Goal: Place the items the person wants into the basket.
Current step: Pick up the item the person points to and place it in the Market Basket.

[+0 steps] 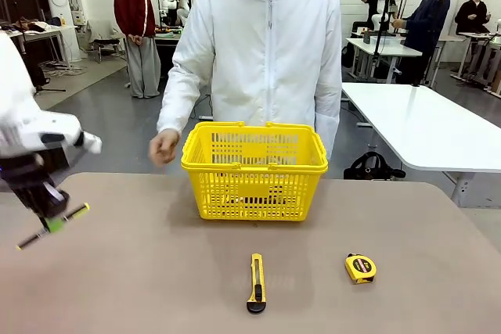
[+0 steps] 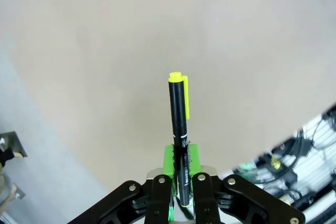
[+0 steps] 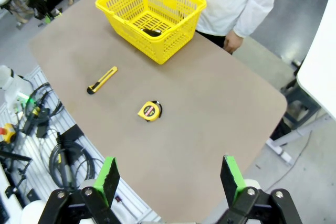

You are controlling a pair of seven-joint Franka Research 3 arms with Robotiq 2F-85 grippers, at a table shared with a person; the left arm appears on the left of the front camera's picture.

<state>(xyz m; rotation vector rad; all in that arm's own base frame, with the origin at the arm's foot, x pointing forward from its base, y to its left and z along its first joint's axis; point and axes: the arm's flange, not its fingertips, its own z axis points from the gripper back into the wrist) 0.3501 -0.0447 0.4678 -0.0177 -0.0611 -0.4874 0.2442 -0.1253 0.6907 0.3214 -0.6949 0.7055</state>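
Holding the black pen [image 2: 179,129] with the yellow tip in the left gripper [image 1: 48,213], well above the counter [image 1: 156,287] at its left side, and well apart from the yellow basket [image 1: 254,170]. Carrying it lifted and level probably so that it is clearing the basket rim on the way over. Fingers [image 2: 169,161] closed on the lower part of the barrel, green pads pressing it from both sides, yellow tip and clip pointing away from the wrist. Pen looking straight and steady in the hold, not slipping as far as can be judged.

Keeping the right gripper [image 3: 170,179] high over the near corner of the counter, fingers spread wide apart and touching nothing, likely waiting out of the way.

Standing at the far side, the person [image 1: 266,44] with one hand [image 1: 164,146] near the left corner of the basket. Lying already on the basket floor, a dark slim thing [image 3: 152,32], too small to name surely. Leaving the utility knife [image 1: 256,281] and the tape measure [image 1: 360,268] on the counter in front of the basket, seemingly not wanted.
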